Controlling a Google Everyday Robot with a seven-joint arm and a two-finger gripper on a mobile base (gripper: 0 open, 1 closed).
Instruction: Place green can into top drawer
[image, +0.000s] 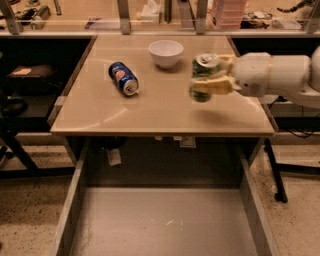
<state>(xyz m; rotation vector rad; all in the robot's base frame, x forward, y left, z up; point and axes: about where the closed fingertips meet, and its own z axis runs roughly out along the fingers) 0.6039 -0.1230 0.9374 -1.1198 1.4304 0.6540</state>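
Note:
The green can (202, 75), with a mottled green-and-white label and silver top, is held off the tabletop at the right side, tilted slightly. My gripper (212, 76) is shut on the green can, its yellowish fingers (214, 87) wrapped around the can's body, with the white arm reaching in from the right. The top drawer (165, 225) is pulled open below the table's front edge, its flat grey bottom bare.
A blue soda can (123, 78) lies on its side at the left of the beige table (150, 112). A white bowl (166, 53) stands at the back centre. Dark shelving stands to the left, and cluttered benches behind.

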